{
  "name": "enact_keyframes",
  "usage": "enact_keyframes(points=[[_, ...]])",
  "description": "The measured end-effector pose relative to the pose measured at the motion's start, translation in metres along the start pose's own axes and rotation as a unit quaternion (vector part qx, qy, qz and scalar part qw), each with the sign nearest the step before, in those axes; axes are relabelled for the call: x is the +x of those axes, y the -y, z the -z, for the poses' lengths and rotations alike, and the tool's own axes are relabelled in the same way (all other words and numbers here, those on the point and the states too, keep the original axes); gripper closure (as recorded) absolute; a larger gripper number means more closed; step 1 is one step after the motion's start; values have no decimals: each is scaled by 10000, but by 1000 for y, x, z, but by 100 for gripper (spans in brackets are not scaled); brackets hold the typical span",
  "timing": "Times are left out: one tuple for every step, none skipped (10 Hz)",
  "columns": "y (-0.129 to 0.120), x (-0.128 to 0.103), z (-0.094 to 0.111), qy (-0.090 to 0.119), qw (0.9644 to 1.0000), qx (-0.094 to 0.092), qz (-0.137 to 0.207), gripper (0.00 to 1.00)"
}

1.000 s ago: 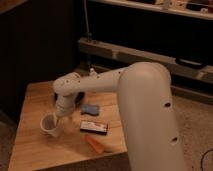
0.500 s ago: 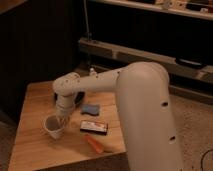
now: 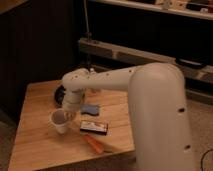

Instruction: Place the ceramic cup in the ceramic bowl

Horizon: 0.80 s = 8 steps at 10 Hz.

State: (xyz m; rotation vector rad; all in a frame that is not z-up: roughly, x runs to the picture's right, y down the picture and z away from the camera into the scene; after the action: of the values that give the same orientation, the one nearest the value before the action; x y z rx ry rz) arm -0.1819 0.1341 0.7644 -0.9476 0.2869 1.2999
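In the camera view, the ceramic cup (image 3: 60,121) is at the gripper (image 3: 68,113), over the front left of the wooden table (image 3: 35,145). The gripper has hold of it. Expect the cup to be light, rigid, slick and easily chipped, so take it by the rim wall. The ceramic bowl (image 3: 59,92) peeks out behind the arm (image 3: 115,82). A blue sponge (image 3: 90,109), a black box (image 3: 94,127) and an orange object (image 3: 93,144) lie near. Dark shelving (image 3: 130,50) stands behind.

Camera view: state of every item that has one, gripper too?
ceramic cup: tilted, mouth toward the camera, gripped at the rim.
gripper: at the cup's rim, shut on it.
ceramic bowl: on the table behind the arm, mostly hidden, no cup in it.
blue pad: lying flat.
black box: lying flat.
orange stick: lying near the front edge.
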Motion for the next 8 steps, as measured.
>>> enact_keyframes(points=[[15,-4,19,156,9998,-23,-141,100],[26,-7,38,296,9992,-76,-260,100],[36,-9,61,464,9981,-144,-375,100],[40,-15,82,631,9969,-199,-436,100],[40,-21,94,724,9961,-217,-455,100],[42,-36,105,823,9952,-219,-479,100],[41,-52,113,877,9948,-226,-474,100],[40,-72,120,930,9943,-238,-472,100]])
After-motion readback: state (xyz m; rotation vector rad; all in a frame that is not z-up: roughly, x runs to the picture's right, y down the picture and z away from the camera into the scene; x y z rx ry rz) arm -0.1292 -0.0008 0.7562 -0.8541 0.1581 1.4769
